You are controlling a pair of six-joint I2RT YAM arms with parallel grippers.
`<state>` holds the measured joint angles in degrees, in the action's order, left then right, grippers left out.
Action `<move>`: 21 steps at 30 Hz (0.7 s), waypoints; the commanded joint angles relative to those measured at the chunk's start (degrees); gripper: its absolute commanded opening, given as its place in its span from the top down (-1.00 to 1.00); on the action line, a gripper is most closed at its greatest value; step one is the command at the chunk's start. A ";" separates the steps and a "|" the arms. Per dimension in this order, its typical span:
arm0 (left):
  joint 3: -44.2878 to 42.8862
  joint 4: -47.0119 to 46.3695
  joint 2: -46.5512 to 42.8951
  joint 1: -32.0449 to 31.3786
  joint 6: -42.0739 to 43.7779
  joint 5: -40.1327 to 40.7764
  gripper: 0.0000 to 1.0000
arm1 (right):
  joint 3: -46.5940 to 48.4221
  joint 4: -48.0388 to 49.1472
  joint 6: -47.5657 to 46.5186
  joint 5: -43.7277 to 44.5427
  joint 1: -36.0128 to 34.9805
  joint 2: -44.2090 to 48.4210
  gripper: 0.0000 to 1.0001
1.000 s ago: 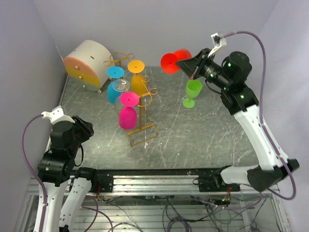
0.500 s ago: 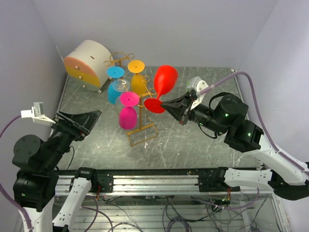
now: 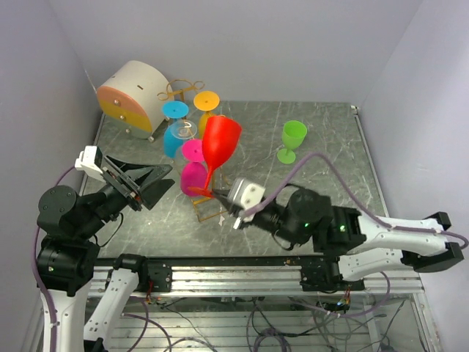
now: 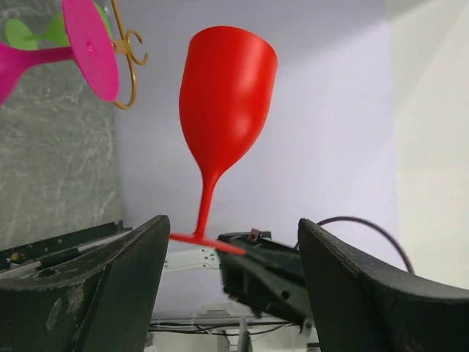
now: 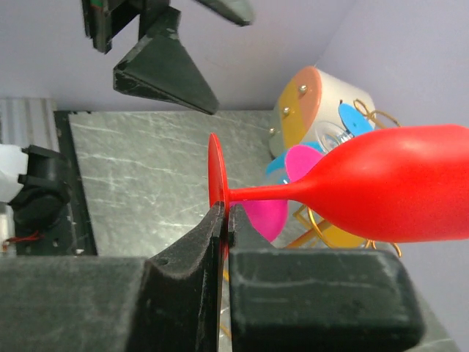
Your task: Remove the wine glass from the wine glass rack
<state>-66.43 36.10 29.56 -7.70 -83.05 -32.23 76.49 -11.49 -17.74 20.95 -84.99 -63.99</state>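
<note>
The red wine glass (image 3: 220, 143) stands upright in the air in front of the wine glass rack (image 3: 199, 208), a thin gold wire stand. My right gripper (image 3: 217, 195) is shut on the edge of its flat foot (image 5: 215, 172), as the right wrist view (image 5: 226, 213) shows. My left gripper (image 3: 163, 183) is open wide to the left of the glass, pointing at it. In the left wrist view (image 4: 233, 222) the red glass (image 4: 227, 95) rises a short way beyond the open fingers, not touching them.
Pink (image 3: 193, 178), blue (image 3: 174, 111), orange (image 3: 207, 100) and clear (image 3: 183, 130) glasses hang upside down on the rack. A green glass (image 3: 293, 136) stands on the table at the back right. A round white-and-orange drum box (image 3: 128, 95) sits at the back left.
My right arm has swung the red glass from the back right down to the front middle, in front of the rack. My left gripper has risen, turned toward the glass and opened wide.
</note>
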 commanded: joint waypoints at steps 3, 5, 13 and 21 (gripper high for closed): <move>1.39 -3.04 -1.64 0.15 -9.43 -6.96 -0.62 | -3.53 15.10 -15.58 17.05 -7.52 -3.81 1.00; 1.11 -2.17 -1.94 0.15 -9.58 -7.41 -0.62 | -5.12 19.04 -18.30 18.81 -8.36 -4.47 1.00; 0.89 2.45 -3.15 0.15 -8.04 -7.85 -0.61 | -12.21 38.34 -33.37 22.22 -10.28 -6.31 1.00; 2.27 3.38 -3.78 0.15 -8.51 -8.21 -0.62 | -17.82 49.67 -45.30 17.75 -12.33 -7.70 1.00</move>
<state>-65.25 37.15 26.65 -7.70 -90.04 -34.39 60.10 28.10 -54.81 40.32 -96.44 -70.41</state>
